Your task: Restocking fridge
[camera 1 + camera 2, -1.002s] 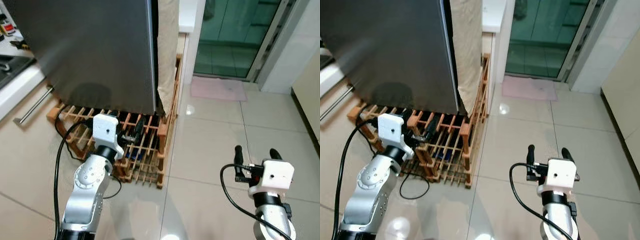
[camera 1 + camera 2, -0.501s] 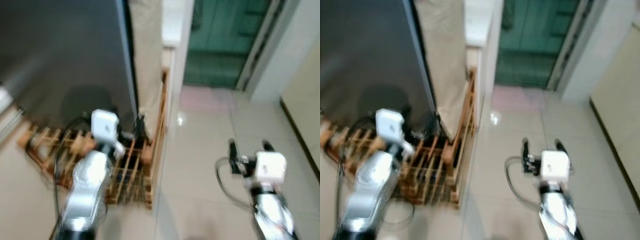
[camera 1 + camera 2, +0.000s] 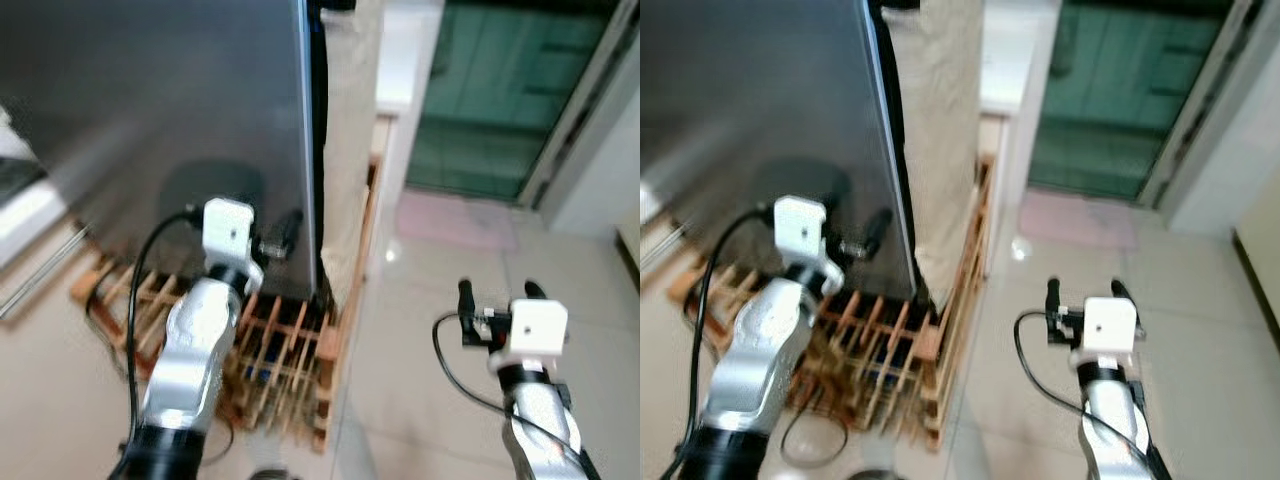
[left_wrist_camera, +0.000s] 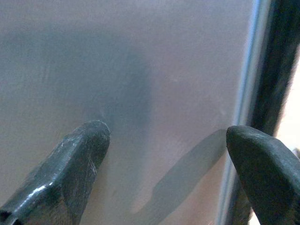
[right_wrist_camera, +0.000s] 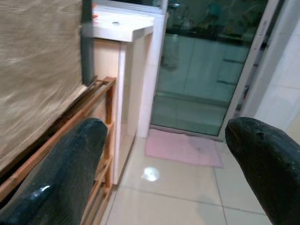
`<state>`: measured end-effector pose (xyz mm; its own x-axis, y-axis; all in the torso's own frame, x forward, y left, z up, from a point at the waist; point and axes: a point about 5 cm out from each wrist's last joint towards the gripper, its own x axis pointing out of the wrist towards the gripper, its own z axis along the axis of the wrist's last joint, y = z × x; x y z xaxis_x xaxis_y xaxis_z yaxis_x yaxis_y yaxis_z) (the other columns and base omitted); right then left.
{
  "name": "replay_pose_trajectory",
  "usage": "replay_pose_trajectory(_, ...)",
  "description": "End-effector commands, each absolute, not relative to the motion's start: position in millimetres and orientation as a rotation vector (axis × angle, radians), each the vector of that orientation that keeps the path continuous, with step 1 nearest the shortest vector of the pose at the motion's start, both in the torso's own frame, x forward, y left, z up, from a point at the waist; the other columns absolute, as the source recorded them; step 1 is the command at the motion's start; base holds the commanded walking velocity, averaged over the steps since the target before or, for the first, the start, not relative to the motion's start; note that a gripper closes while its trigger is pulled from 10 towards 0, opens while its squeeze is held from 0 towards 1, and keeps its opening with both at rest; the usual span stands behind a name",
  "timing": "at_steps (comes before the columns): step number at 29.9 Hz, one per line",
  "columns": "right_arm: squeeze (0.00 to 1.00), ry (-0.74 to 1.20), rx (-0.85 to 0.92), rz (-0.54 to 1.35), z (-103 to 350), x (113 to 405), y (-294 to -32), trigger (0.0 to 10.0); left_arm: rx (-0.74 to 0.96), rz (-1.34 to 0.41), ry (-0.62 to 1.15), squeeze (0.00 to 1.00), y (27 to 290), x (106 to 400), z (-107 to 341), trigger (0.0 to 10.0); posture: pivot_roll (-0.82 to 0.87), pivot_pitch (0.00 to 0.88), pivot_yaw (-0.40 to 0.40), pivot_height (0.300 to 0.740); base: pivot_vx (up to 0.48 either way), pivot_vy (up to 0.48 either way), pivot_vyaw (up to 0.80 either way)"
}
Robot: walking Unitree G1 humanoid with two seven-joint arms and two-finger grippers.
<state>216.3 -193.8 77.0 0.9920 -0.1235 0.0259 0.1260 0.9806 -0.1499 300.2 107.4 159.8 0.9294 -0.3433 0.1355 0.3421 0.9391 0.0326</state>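
The left gripper [image 3: 283, 231] – fingers apart – has been raised from the wooden rack [image 3: 290, 345] to the fridge door [image 3: 170, 110] edge, so opening is judged imminent; the right gripper [image 3: 495, 293] is held spread, empty.

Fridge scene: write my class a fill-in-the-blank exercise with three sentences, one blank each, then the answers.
1. The left gripper is raised in front of the grey ____ door.
2. The fridge stands on a ____ rack made of slats.
3. The right gripper hangs over the tiled ____ with its fingers open.

Answers: fridge; wooden; floor
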Motion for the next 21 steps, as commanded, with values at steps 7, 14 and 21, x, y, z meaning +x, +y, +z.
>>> replay_pose_trajectory(7, 0.00, -0.022, -0.144, -0.128, 76, 219, -194, 10.0, 0.040, -0.406, -0.113, 0.00, 103, 295, 165, 10.0, 0.05, 0.017, 0.027, 0.740, 0.000, 0.000, 0.00)
replay_pose_trajectory(14, 0.00, -0.009, -0.143, -0.114, 72, 223, -193, 10.0, 0.078, -0.448, -0.029, 0.00, 114, 287, 161, 10.0, 0.08, 0.029, 0.018, 0.740, 0.000, 0.000, 0.00)
replay_pose_trajectory(21, 0.00, -0.009, -0.142, -0.102, 71, 227, -191, 10.0, 0.076, -0.461, -0.040, 0.00, 101, 291, 168, 10.0, 0.08, 0.019, 0.016, 0.740, 0.000, 0.000, 0.00)
